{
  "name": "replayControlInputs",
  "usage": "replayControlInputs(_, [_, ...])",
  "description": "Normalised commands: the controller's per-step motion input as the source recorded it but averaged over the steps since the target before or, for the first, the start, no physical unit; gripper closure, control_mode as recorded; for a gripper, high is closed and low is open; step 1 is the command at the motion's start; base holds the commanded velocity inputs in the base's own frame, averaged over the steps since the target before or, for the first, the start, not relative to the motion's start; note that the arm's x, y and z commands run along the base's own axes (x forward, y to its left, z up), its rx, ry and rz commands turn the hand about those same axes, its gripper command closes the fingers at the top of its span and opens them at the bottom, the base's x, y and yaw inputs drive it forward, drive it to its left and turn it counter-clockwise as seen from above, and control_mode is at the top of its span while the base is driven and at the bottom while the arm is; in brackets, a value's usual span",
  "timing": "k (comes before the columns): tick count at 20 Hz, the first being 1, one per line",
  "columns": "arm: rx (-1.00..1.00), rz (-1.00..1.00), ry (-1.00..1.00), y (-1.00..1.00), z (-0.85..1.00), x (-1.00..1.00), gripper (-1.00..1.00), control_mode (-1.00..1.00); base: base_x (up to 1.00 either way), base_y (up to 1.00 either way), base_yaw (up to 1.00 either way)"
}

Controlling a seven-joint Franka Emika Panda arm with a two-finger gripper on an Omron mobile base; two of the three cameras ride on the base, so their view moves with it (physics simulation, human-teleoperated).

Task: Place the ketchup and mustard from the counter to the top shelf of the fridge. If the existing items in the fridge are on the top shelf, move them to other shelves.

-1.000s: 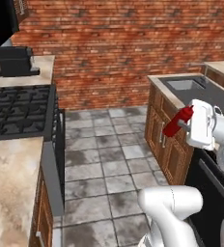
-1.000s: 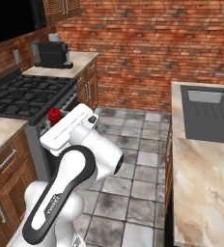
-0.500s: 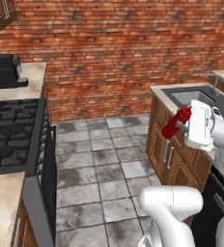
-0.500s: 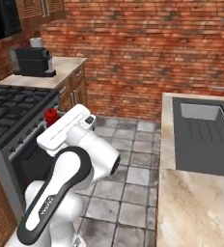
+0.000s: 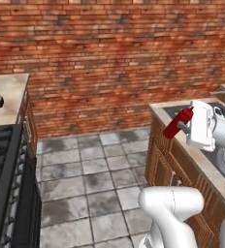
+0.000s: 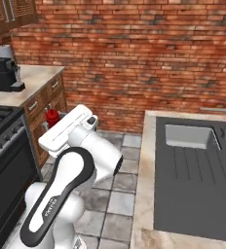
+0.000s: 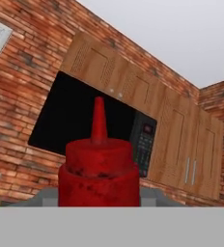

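The ketchup (image 5: 178, 123), an all-red squeeze bottle with a pointed nozzle, hangs in the air at the right of the left base view, tilted up to the right. My gripper (image 5: 184, 127) is shut on it, just ahead of the white hand. From the right base, part of the ketchup (image 6: 52, 117) peeks out past the hand's left end. Along the hand, the ketchup (image 7: 98, 173) stands large in the middle with its nozzle up, and my gripper (image 7: 98, 201) grips its lower body. The mustard and the fridge are out of view.
A beige counter (image 5: 159, 109) with a dark sink (image 6: 190, 136) runs along the right. A black stove (image 5: 5, 186) and a coffee machine (image 6: 3, 75) stand on the left. Grey tiled floor (image 5: 85, 179) lies between, before a brick wall. A microwave (image 7: 61, 123) hangs under wooden cabinets.
The whole picture has shifted: the base has turned, so the stove slides off left and the sink counter comes in closer. The ketchup stays in my gripper.
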Motion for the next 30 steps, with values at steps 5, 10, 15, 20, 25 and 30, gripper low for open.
replayControlInputs(5, [0.0,0.0,0.0,0.0,0.0,0.0,1.0,1.0,1.0,0.4,-0.03])
replayControlInputs(10, [0.0,0.0,0.0,0.0,0.0,0.0,1.0,1.0,1.0,0.37,0.0])
replayControlInputs(15, [0.0,0.0,0.0,0.0,0.0,0.0,1.0,1.0,1.0,0.1,0.0])
replayControlInputs(20, [0.0,0.0,0.0,0.0,0.0,0.0,1.0,1.0,1.0,0.0,0.0])
replayControlInputs(25, [0.0,0.0,0.0,0.0,0.0,0.0,1.0,1.0,1.0,0.0,0.0])
replayControlInputs(30, [0.0,0.0,0.0,0.0,0.0,0.0,1.0,1.0,1.0,0.0,-0.07])
